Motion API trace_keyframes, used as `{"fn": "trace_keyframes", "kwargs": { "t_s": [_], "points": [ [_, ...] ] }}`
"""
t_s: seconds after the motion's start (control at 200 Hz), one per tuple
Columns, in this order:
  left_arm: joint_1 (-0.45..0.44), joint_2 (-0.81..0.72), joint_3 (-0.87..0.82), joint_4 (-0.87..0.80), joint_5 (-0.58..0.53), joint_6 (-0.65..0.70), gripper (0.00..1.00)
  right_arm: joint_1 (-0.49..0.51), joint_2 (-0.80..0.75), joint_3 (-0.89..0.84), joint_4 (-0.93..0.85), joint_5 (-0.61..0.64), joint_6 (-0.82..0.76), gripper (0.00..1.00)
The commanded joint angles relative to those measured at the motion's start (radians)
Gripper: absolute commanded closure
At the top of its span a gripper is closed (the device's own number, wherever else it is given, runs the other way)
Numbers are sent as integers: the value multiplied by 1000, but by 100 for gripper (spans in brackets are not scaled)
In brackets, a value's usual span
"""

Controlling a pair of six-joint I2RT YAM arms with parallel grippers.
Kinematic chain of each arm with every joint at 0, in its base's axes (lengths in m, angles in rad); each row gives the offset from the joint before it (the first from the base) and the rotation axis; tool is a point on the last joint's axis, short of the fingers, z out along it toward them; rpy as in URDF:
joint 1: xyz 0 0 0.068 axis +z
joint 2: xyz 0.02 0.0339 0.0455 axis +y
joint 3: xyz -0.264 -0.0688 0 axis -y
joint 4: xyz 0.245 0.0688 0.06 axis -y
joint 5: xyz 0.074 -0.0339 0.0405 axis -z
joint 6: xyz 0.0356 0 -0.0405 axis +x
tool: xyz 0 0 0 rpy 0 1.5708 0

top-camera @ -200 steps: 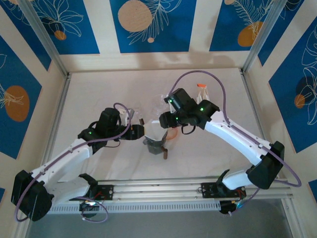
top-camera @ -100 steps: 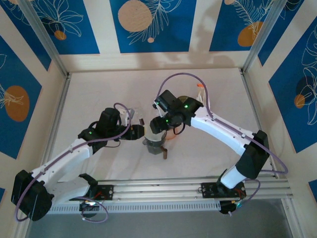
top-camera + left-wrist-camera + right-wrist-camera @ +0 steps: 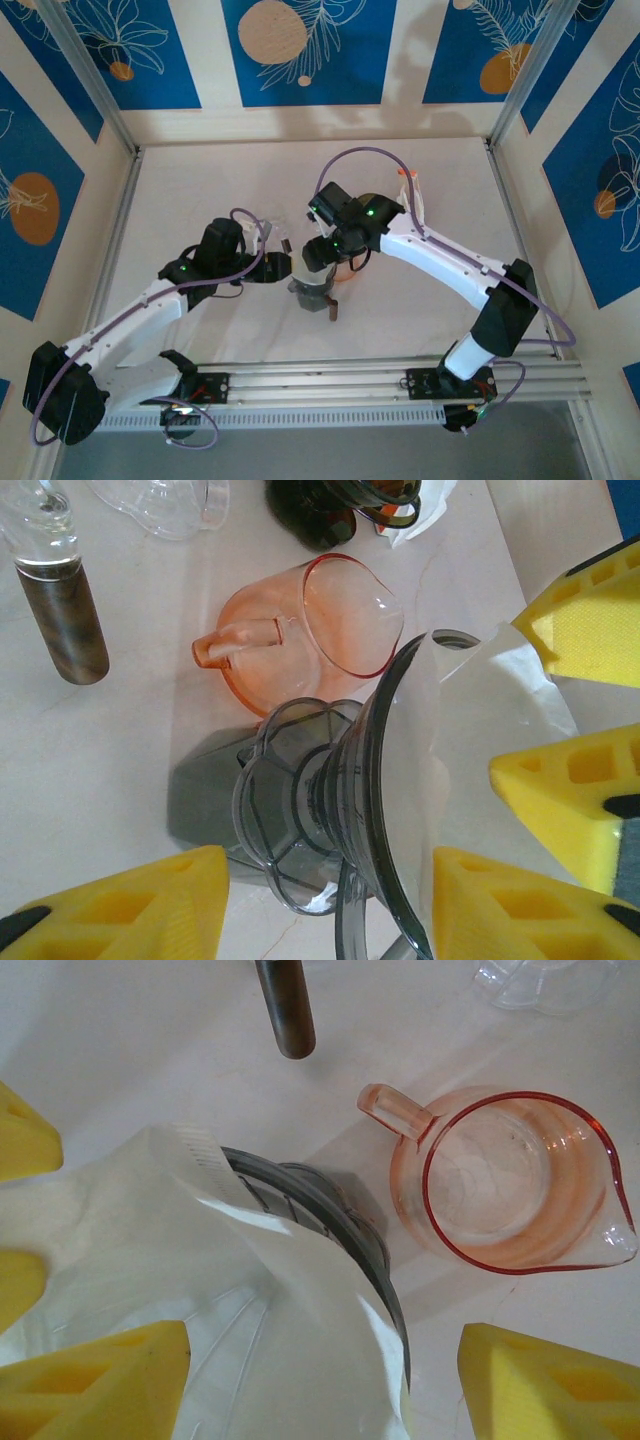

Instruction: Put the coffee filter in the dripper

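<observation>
The smoke-grey dripper stands at the table's middle, its rim showing in the right wrist view. The white coffee filter sits inside its cone, and one edge sticks up above the rim. My left gripper comes in from the left. It is part open and empty, with its yellow pads just short of the dripper. My right gripper hangs over the dripper, open. Its left pad is beside the paper and its right pad stands off it.
A pink glass pitcher stands just right of the dripper. A wood-handled glass tool and a clear glass piece lie behind. A white item with an orange tab sits at the back right.
My right arm swung left over the dripper and its jaws widened, letting go of the filter inside the cone. The left arm and the dripper stayed still.
</observation>
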Motion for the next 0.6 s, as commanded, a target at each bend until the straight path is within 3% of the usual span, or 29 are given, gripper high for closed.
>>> {"fn": "trace_keyframes", "kwargs": {
  "t_s": [0.0, 0.595],
  "points": [
    [-12, 2, -14, 14, -4, -9, 46, 3, 26, 12, -22, -31, -13, 28],
    [-13, 12, -24, 31, -6, -21, 46, 17, 132, 53, -75, 11, -59, 28]
  ]
}}
